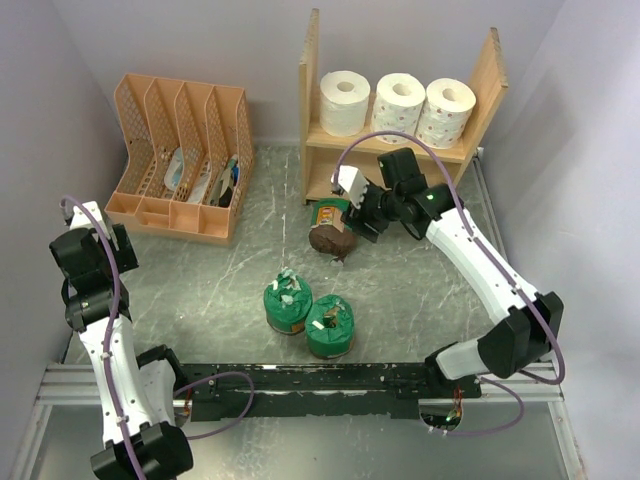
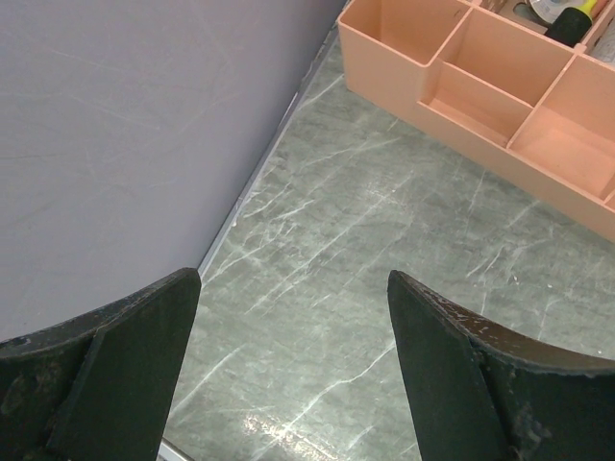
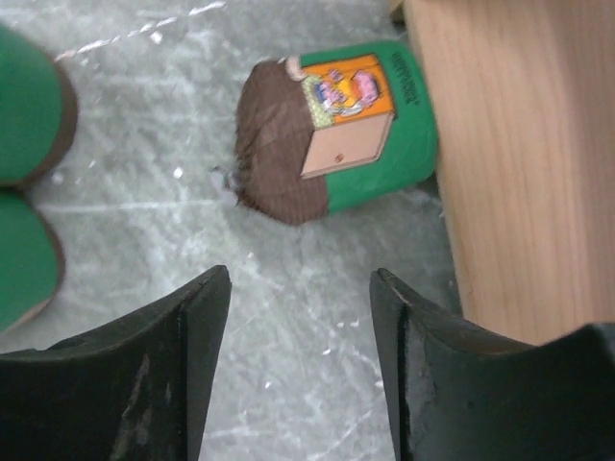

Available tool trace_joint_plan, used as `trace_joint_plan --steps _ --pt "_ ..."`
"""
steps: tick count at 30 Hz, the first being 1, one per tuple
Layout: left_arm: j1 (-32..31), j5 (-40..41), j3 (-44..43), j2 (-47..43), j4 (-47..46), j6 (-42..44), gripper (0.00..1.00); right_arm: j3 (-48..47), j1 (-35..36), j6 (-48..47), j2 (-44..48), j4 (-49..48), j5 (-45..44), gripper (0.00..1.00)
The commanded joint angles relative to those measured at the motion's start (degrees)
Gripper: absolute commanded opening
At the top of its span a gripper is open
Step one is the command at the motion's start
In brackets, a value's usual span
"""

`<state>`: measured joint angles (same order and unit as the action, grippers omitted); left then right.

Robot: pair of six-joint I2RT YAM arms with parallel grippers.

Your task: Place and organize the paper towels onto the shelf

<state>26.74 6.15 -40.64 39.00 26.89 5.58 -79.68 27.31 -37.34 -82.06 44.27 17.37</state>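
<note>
Green-wrapped and brown-ended, one roll (image 3: pixel 336 134) lies on its side on the counter (image 3: pixel 144 202) against the wooden shelf (image 3: pixel 519 144), just ahead of my right fingers (image 3: pixel 197 327), spread and empty. My left fingers (image 2: pixel 144 346), spread too, hold nothing.

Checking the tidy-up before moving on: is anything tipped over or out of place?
Yes. The brown-ended green roll lies on its side on the table at the foot of the shelf, while the two other green rolls stand upright.
</note>
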Motion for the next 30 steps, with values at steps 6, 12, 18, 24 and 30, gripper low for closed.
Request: trace_joint_plan --steps 6,12,18,24,30 --pt "1.6 -2.0 -0.6 0.2 0.3 0.6 0.91 -4.7 4.8 -4.6 1.3 32.5 12.6 0.65" --pt "2.0 -1.9 -0.6 -0.1 0.4 0.5 0.91 -3.8 16.1 1.8 3.1 28.1 9.8 0.66" --pt "3.5 -2.1 -0.5 -0.3 0.3 0.6 0.91 0.5 19.4 3.4 1.9 21.6 8.8 0.67" --pt "4.1 -2.7 -0.5 0.0 0.4 0.7 0.91 6.1 22.1 3.9 0.6 15.7 4.3 0.69" --pt "4.1 -2.9 -0.7 0.3 0.6 0.8 0.91 10.3 24.2 4.5 -0.8 10.5 0.0 0.72"
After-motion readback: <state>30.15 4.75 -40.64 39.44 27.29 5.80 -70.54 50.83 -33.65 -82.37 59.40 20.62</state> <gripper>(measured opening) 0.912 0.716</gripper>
